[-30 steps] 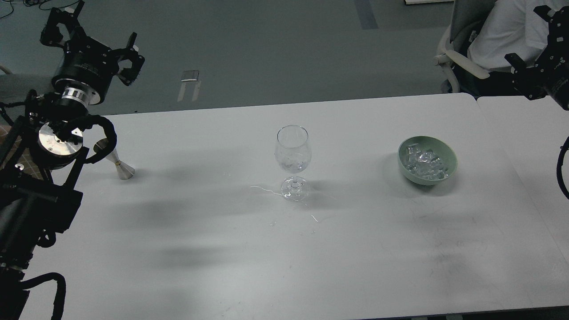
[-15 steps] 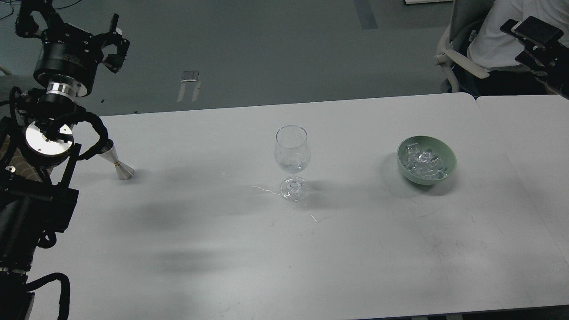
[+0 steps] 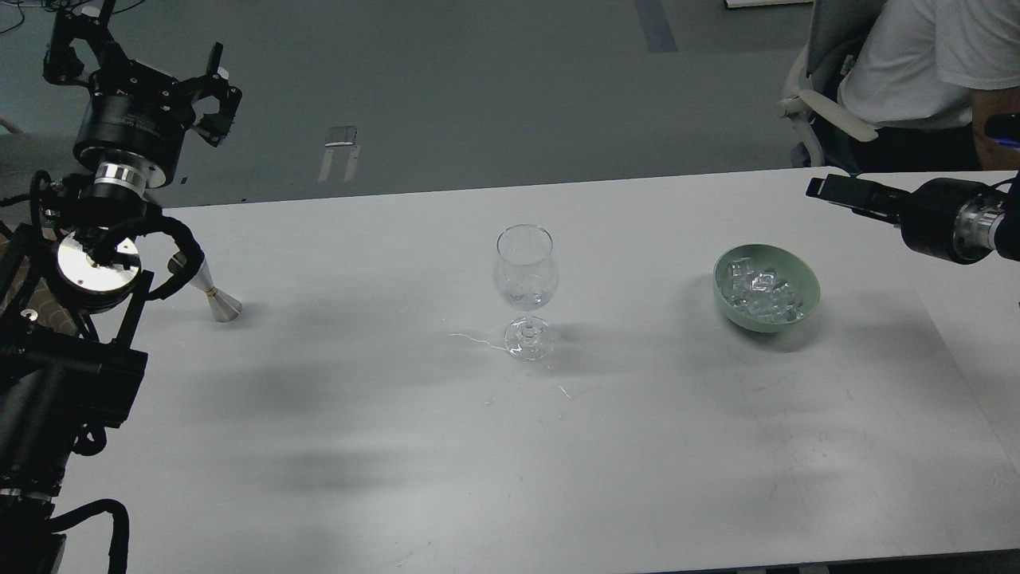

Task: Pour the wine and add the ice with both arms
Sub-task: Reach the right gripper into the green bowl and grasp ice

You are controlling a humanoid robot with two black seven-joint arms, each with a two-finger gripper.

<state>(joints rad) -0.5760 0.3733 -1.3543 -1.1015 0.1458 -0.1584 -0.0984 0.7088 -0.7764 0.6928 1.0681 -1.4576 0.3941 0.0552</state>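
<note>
Swung down since the earlier frame, your right gripper [image 3: 829,191], state unclear, points left; the bowl [image 3: 803,275] lies below-left. Left gripper [image 3: 139,56] open.

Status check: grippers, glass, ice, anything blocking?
Left gripper open, raised above jigger. Right gripper side-on, state unclear, holding nothing, beyond ice bowl. Wine glass upright, mid-table. Nothing blocking.

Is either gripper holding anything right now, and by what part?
Nothing is held. The left gripper is open in the air, above the jigger. The right gripper hangs empty beyond the ice bowl; its fingers are indistinct.
</note>
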